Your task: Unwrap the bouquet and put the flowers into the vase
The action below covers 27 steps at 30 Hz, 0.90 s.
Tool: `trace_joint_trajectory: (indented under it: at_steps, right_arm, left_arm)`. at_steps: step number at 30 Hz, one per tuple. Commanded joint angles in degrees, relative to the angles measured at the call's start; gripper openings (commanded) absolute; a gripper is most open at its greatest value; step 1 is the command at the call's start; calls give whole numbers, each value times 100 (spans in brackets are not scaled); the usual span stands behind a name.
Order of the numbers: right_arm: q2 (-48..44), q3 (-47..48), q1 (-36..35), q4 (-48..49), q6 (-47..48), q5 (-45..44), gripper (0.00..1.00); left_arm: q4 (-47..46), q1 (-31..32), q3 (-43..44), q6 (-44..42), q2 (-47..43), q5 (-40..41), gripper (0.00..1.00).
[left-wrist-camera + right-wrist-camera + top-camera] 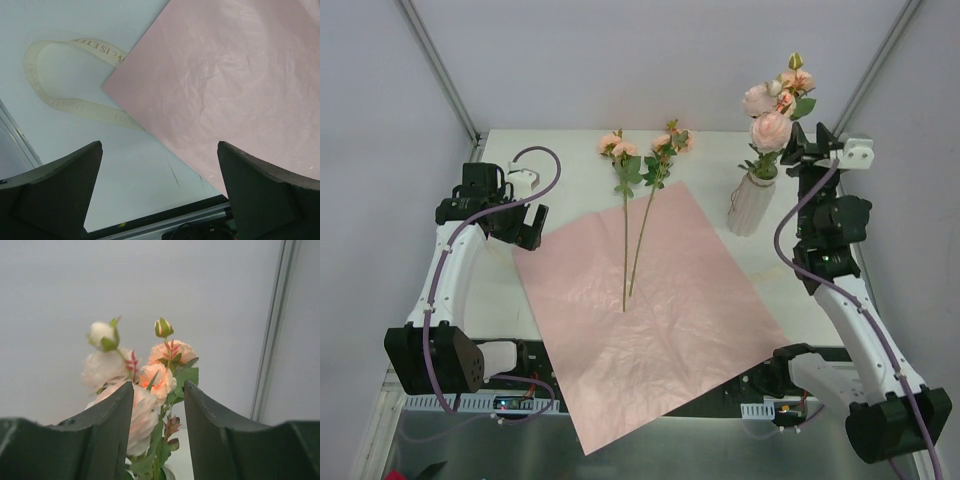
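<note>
So, your right gripper [159,385] stands just beside the vase [750,205], level with the roses [770,125] that are in it. Its fingers are parted, and in the wrist view leaves and blooms show through the gap; I judge that it pinches nothing. Your left gripper [160,145] is spread as wide as it goes and hangs empty over the left edge of the pink paper [690,300], with the cream ribbon [67,104] lying loose on the table [560,170] beside that edge.

The paper lies flat and open, so the unwrapping looks done. What is left, by my reading, are the two loose roses [626,230] on the sheet. They lie almost side by side. Their long axis runs from far to near: blooms at the far edge of the paper, cut ends towards you near the middle of the sheet, where they almost meet.

From the right gripper they lie to the left and lower, well apart, with the vase in between. The left gripper is the nearer one, and the stems lie across its reach. The vase, though, stands on the right side. Pick your arm with that in mind, and take the bare lower stem, clear of the leaves.
</note>
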<state>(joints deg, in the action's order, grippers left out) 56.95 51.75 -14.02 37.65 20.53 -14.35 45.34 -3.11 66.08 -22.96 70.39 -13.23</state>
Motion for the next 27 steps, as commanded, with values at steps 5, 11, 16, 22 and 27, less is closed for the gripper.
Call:
trace_joint_trajectory:
  at_steps: [5, 11, 16, 22, 27]
  right_arm:
    - [-738, -43, -557, -519, -418, 353, 54]
    - [306, 1240, -1690, -2796, -358, 363, 66]
    - [1554, 1837, -2823, -3438, -514, 29, 72]
    - [3636, 3225, -3291, -4946, -1252, 55, 72]
    - [5323, 4572, -3318, -5901, -1491, 169, 72]
  left_arm:
    - [54, -31, 106, 20, -69, -144, 99]
    - [62, -31, 133, 160, 10, -30, 99]
    - [54, -31, 124, 196, 19, 14, 99]
    - [71, -23, 80, 178, -34, 49, 99]
    - [62, -31, -8, 143, -34, 198, 99]
